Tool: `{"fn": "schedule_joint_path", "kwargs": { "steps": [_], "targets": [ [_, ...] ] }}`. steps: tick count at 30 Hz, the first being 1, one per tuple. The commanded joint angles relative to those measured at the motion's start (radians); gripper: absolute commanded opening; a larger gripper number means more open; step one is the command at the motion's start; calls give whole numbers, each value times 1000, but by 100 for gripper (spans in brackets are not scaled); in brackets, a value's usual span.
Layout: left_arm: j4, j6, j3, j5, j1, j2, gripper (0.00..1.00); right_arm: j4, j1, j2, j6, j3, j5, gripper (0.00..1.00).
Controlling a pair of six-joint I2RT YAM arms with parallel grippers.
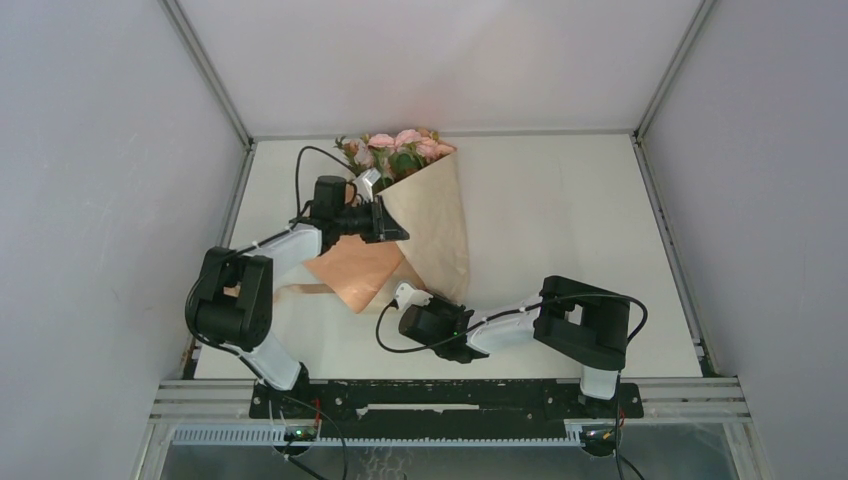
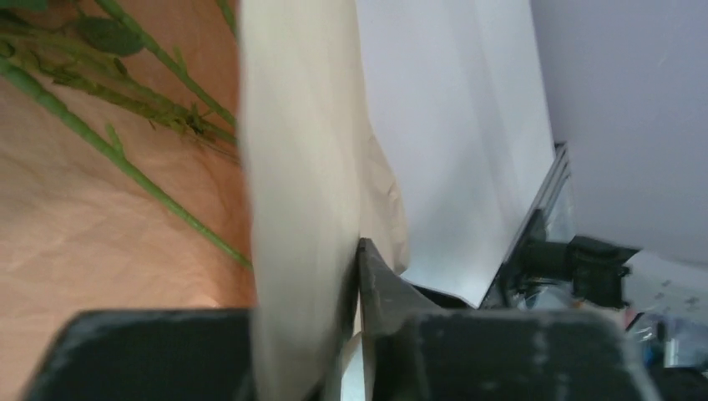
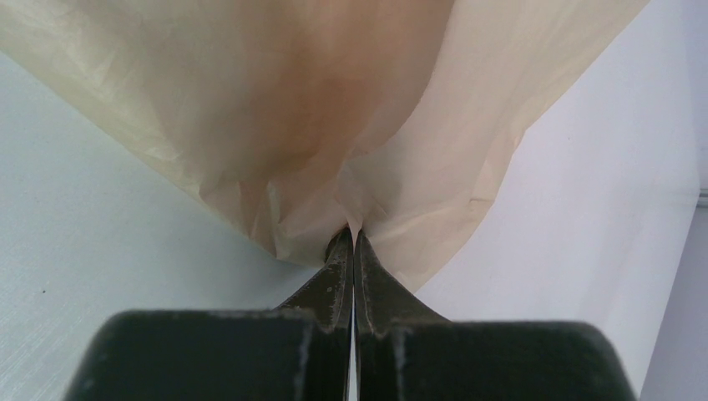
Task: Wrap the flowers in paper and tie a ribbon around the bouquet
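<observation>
Two sets of jaws are on the paper (image 1: 435, 225), which lies as a half-made cone mid desk (image 1: 560, 200). The flowers (image 1: 405, 145) poke out of its far end.

- **Right jaws:** closed tight on the near tip of the cone, with a pinch of paper between the tips.
- **Left jaws:** narrow, with the free edge of the pale folded-over panel standing between them at the cone's left side. One finger is hidden behind the sheet, so I cannot tell if it is truly clamped.

Stems (image 2: 125, 163) lie bare on the darker open part of the sheet, left of that panel. The ribbon (image 1: 300, 290) looks to be the tan strip on the desk left of the paper, with its right end under the sheet.

Step in hand, my read: snug the panel over the stems.

To do it well:
- Confirm the left grip before pulling.
- Hold the right pinch fixed as the anchor.
- Carry the edge over the stems in a low arc rather than dragging across them.
- Use light tension only, since thin paper may tear or slip out.
- Lay the edge down flat so the remaining left part can overlap it.
</observation>
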Motion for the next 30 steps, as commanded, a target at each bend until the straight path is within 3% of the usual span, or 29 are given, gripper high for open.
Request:
{"fn": "schedule_joint_path", "kwargs": {
  "steps": [1, 6, 14, 16, 21, 25, 27, 30],
  "targets": [
    [18, 11, 62, -1, 15, -25, 2, -54, 13, 24, 4, 0, -72, 0],
    [-140, 82, 78, -129, 64, -1, 0, -92, 18, -24, 20, 0, -74, 1],
    [-227, 126, 88, -178, 95, 159, 0, -223, 27, -183, 48, 19, -249, 47],
    [-237, 131, 92, -190, 95, 177, 0, -263, 24, -234, 44, 28, -320, 54],
    [-244, 143, 90, -226, 98, 191, 0, -359, -63, -385, 85, 54, -645, 56],
    [-234, 145, 89, -231, 100, 199, 0, -258, -247, -487, 195, 25, -956, 55],
    [-231, 144, 87, -231, 100, 207, 0, -155, -328, -497, 273, 10, -1002, 52],
    [-231, 143, 89, -229, 101, 219, 0, -31, -392, -424, 372, 17, -974, 41]
  ]
}}
